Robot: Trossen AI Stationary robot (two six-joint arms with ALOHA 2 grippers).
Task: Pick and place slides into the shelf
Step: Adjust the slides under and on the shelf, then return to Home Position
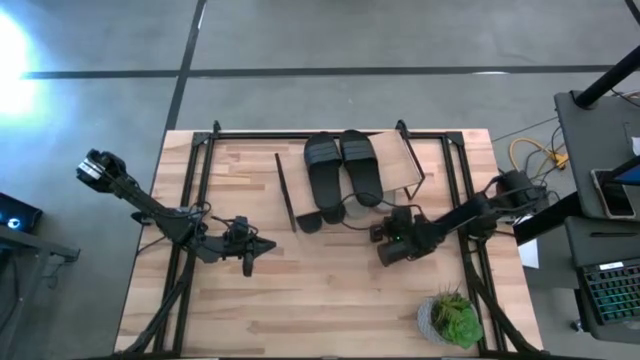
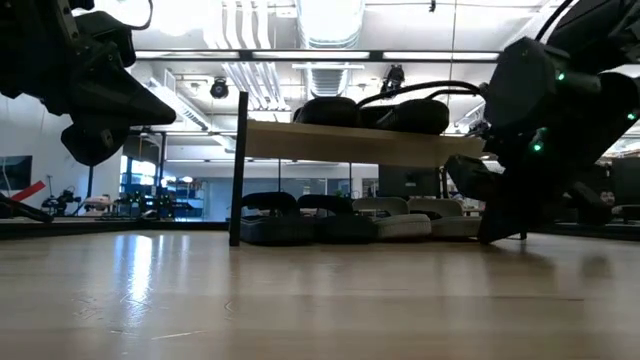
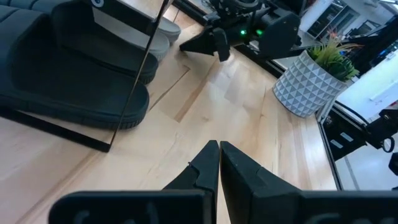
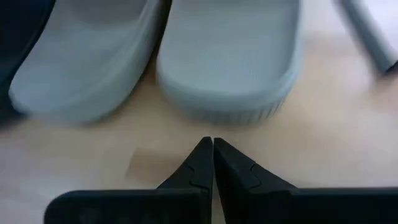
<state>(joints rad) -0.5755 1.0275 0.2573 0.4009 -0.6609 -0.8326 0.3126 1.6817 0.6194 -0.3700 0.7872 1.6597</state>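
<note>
Slides point(image 2: 340, 222) sit in a row under the shelf point(image 2: 350, 143), two dark and two grey, and one black pair point(image 1: 345, 165) lies on top of it. All six look put away. The right pincer point(image 4: 212, 146) is clenched shut and holds nothing, just beside the grey slides' point(image 4: 227, 68) toes. The left pincer point(image 3: 219, 149) is also clenched and holds nothing, well apart over the table point(image 1: 320, 290). I think both arms should lift away slowly, without bumping the shelf's thin legs.
</note>
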